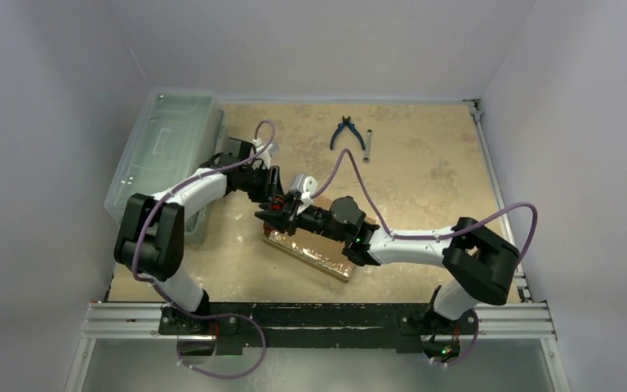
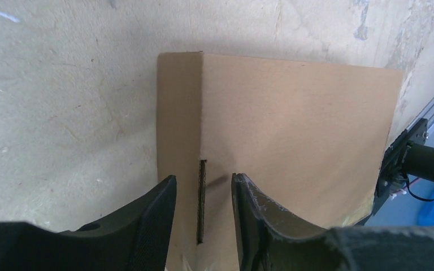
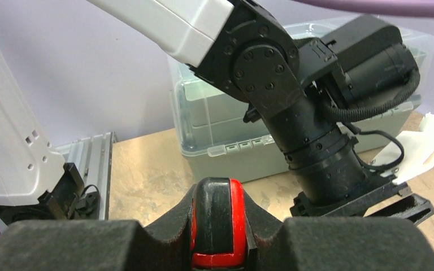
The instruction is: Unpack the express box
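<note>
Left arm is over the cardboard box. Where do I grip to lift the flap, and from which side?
Likely the cardboard edge at the dark slit in the box, from above. The left gripper straddles that slit, one open finger on either side, so closing should pinch it.

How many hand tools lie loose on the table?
2: blue-handled pliers on the table's far side, a small wrench just right of them. Others may be hidden.

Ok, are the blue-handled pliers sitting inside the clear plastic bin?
No, the pliers lie out on the table, well apart from the lidded bin at the left.
</note>
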